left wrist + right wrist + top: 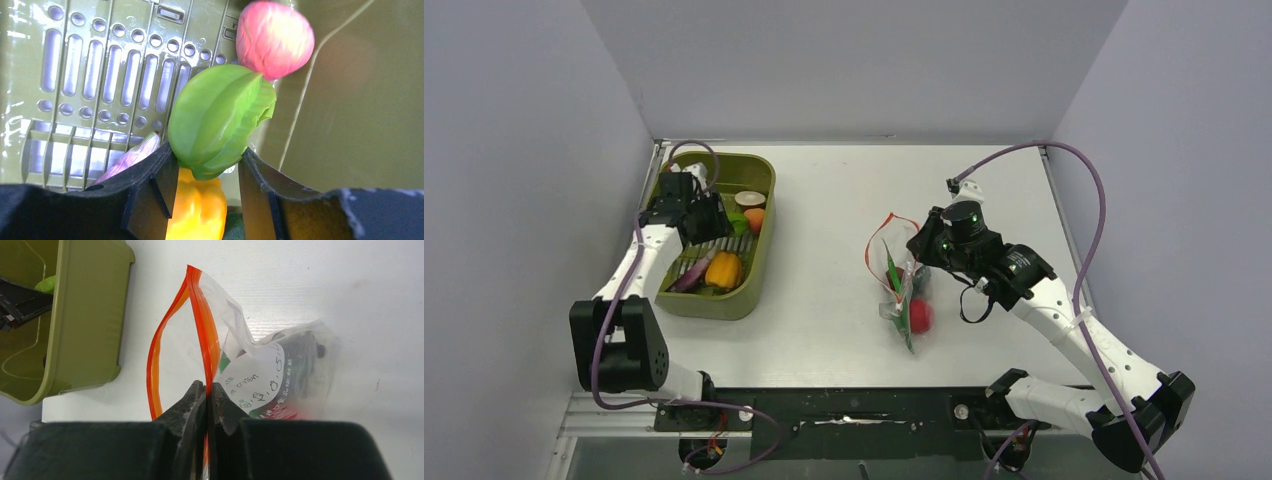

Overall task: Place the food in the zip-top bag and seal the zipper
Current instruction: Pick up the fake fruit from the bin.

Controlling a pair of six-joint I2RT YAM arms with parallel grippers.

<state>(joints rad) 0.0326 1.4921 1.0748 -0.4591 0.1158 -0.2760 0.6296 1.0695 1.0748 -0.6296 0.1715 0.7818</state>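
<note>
While your left gripper (207,172) pinches the green piece (217,117) only by its tip in the tub (714,305), it may slip.
Your right gripper (207,392), clamped on the zipper (202,320), holds the zip-top bag (280,365) mouth narrow mid-table; food could snag its lip.

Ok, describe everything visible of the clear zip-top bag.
The clear plastic zip-top bag is thin and crinkled, with a printed label and an orange-red zipper strip along its mouth. It lies on the white table before the right arm, mouth gaping toward the olive-green plastic tub. Inside show a red round toy, something green and something dark. The right claw is closed on one lip of the mouth.
</note>
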